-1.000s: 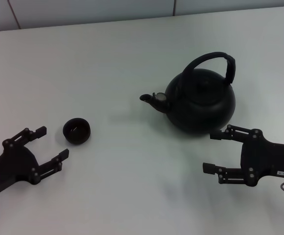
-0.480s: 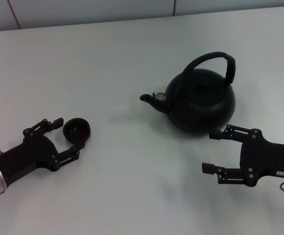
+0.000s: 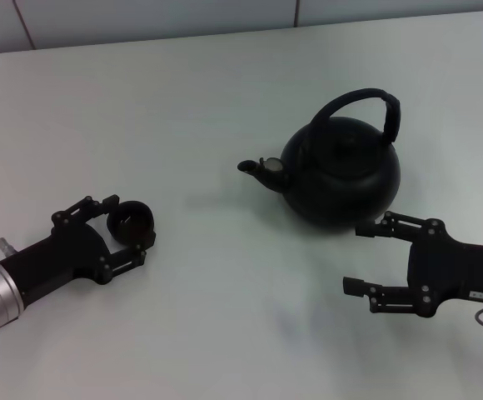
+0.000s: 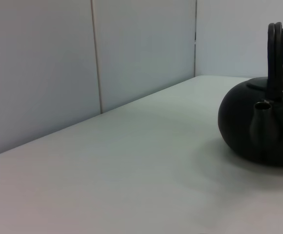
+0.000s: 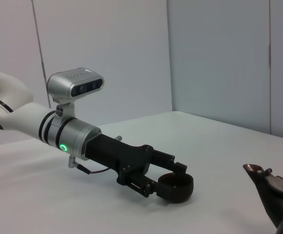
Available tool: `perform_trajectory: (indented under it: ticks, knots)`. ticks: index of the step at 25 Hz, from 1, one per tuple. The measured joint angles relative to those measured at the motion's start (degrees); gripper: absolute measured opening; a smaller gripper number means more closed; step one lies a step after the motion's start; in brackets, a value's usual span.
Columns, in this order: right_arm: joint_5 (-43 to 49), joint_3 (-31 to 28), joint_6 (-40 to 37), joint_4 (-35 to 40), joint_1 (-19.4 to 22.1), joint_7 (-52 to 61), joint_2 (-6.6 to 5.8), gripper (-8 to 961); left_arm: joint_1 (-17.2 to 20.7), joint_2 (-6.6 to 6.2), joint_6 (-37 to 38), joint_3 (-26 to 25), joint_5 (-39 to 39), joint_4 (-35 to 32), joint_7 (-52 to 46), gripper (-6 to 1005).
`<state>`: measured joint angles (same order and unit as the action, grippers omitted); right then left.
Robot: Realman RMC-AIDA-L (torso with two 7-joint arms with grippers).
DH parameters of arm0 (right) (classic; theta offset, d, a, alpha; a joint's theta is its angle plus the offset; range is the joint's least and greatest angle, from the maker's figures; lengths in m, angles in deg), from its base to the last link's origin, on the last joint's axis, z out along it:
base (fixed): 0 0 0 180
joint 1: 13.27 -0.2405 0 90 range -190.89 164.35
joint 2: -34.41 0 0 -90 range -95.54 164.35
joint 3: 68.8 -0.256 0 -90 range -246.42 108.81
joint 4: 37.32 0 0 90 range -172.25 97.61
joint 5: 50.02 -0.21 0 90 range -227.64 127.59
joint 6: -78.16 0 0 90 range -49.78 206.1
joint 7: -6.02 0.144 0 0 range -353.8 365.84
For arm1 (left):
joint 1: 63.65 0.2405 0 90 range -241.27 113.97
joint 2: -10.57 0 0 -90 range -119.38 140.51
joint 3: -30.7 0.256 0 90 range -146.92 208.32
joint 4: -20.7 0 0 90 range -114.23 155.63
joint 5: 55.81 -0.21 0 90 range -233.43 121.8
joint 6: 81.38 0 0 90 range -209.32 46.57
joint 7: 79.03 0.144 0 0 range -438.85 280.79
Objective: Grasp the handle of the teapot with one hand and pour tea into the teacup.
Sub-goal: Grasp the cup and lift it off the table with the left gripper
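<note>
The matte-black teapot [image 3: 341,171] stands upright on the table right of centre, its spout [image 3: 254,168] pointing left and its arched handle [image 3: 362,94] up. It also shows in the left wrist view [image 4: 263,126]. The small black teacup [image 3: 131,223] sits at the left. My left gripper [image 3: 123,229] is open, one finger on each side of the cup; the right wrist view shows this gripper [image 5: 167,180] and the cup [image 5: 176,187]. My right gripper [image 3: 356,257] is open and empty, just in front of the teapot's base. No tea is visible.
The white table [image 3: 225,100] runs back to a pale panelled wall [image 3: 141,17]. Only the teapot's spout tip [image 5: 268,185] enters the right wrist view.
My left gripper has moved forward and right until its fingers straddle the teacup. The right arm, teapot and cup have not moved.
</note>
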<state>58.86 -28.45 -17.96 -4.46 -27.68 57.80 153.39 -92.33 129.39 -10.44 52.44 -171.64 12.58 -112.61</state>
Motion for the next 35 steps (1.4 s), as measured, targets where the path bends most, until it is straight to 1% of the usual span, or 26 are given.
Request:
perform_trajectory:
  ticks: [16,26,30,35]
  knots:
    - [0.00,-0.02,-0.22,0.00,-0.08,-0.10,0.00,816,-0.71,0.08,-0.87,-0.30,-0.01,1.10,0.02,693]
    - [0.01,-0.01,-0.05,-0.09,-0.08,-0.10,0.00,816,-0.99,0.08,0.80,-0.39,0.05,1.18,-0.42,701]
    - [0.01,-0.01,-0.03,-0.17,-0.08,-0.10,0.00,816,-2.03,0.13,1.78,-0.38,0.09,1.69,-0.69,704]
    - [0.01,-0.01,-0.10,-0.17,-0.08,-0.10,0.00,816,-5.39,0.25,1.23,-0.31,0.09,4.76,-0.35,708]
